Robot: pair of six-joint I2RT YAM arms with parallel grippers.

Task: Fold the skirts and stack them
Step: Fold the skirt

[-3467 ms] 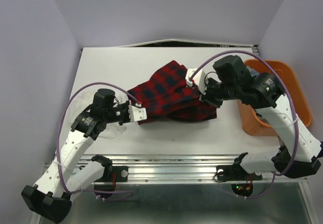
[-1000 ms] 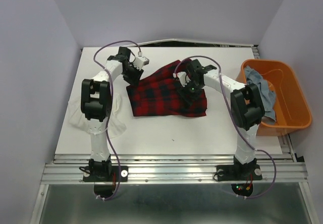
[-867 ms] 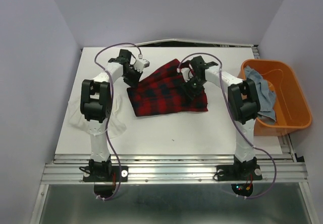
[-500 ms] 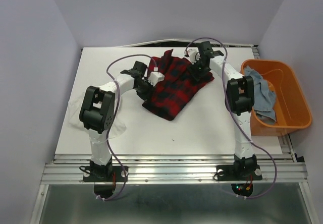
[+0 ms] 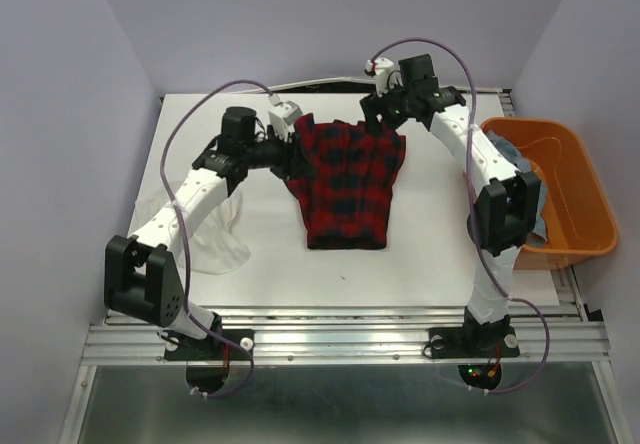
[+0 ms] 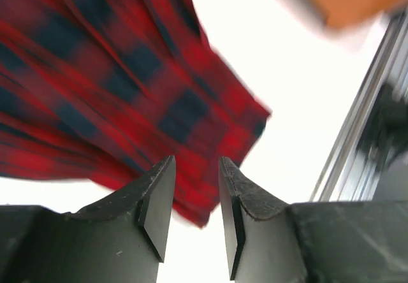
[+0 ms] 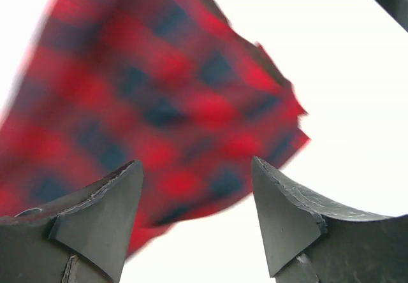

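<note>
The red-and-black plaid cloth skirt [image 5: 347, 189] is in the air over the white tabletop [image 5: 420, 254]. The left hand [image 6: 196, 163] is slightly parted and the right hand [image 7: 196, 165] wide, both empty. Folding likely needs a hem pinch next.

On my overhead feed the white table [image 5: 420, 254] fills the middle. An orange plastic tub [image 5: 585, 189] sits at three o'clock, at the table's right edge. An aluminium rail [image 5: 340, 329] runs along six o'clock. Pale lilac walls [image 5: 330, 24] close in at nine, twelve and three. The left wrist feed shows the tub as an orange blur at one o'clock.
</note>
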